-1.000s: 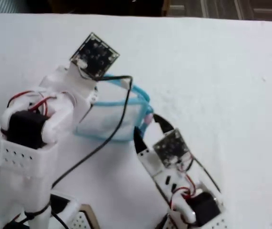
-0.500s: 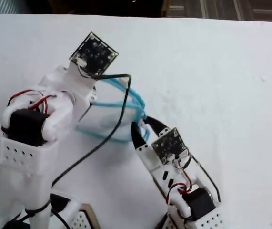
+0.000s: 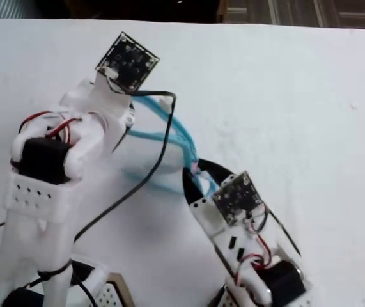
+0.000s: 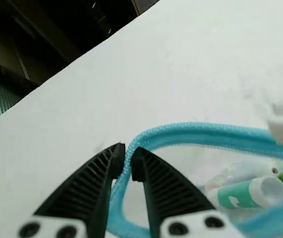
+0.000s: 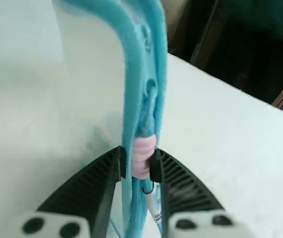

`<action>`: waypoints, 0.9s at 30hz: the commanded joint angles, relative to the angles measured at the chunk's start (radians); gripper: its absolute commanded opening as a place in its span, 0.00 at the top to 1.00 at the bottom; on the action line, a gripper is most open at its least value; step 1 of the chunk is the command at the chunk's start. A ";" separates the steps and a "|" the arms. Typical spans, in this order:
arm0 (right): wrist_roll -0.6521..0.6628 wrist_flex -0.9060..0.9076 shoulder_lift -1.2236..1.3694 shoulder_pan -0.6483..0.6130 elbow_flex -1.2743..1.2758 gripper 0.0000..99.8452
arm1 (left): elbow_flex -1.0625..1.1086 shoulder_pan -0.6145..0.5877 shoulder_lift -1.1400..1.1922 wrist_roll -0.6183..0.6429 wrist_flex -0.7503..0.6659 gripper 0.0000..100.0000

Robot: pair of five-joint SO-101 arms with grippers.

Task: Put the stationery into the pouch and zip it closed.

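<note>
The pouch [image 3: 147,157], clear-walled and edged with blue zipper tape [image 3: 181,134], is being held stretched by its two ends above the white table [image 3: 297,96], between the two arms. Inside the pouch, the stationery [image 4: 240,196] is being shown through the clear wall: a green-and-white tube-like piece with something green just beside it. The filling is therefore being judged as done, at least for what can be seen, and the zipping as the step in hand.

At one end of the pouch, the blue tape is being pinched by the left gripper [image 4: 125,159]. Its jaws are being pressed nearly together, with nothing but the thickness of the tape between the tips. This hold is probably being used as an anchor, so that the pouch is not being dragged along when the slider is pulled.

At the opposite end of the pouch, the pink zipper pull [image 5: 143,157] is being clamped by the right gripper [image 5: 137,162]. Its jaws are being narrowed onto the pull from both sides. From there the two tape halves are being drawn taut, close together, toward the anchored end, which is likely being done so that the slider runs straight. How much of the pouch's mouth is already closed cannot be told.
</note>
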 commanded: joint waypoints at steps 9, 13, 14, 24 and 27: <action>-0.005 0.331 -0.008 -0.171 -0.161 0.97 | 0.002 0.009 -0.002 0.064 -0.083 0.98; -0.005 0.377 -0.013 -0.185 -0.121 0.91 | 0.001 0.012 -0.002 0.086 -0.104 0.98; -0.005 0.380 -0.013 -0.185 -0.120 0.87 | 0.001 0.020 -0.002 0.086 -0.101 0.98; 0.002 0.329 -0.013 0.038 -0.267 0.87 | -0.008 0.041 -0.012 0.086 -0.095 0.98; 0.002 0.285 -0.005 0.188 -0.269 0.87 | -0.019 0.087 -0.012 0.086 -0.094 0.98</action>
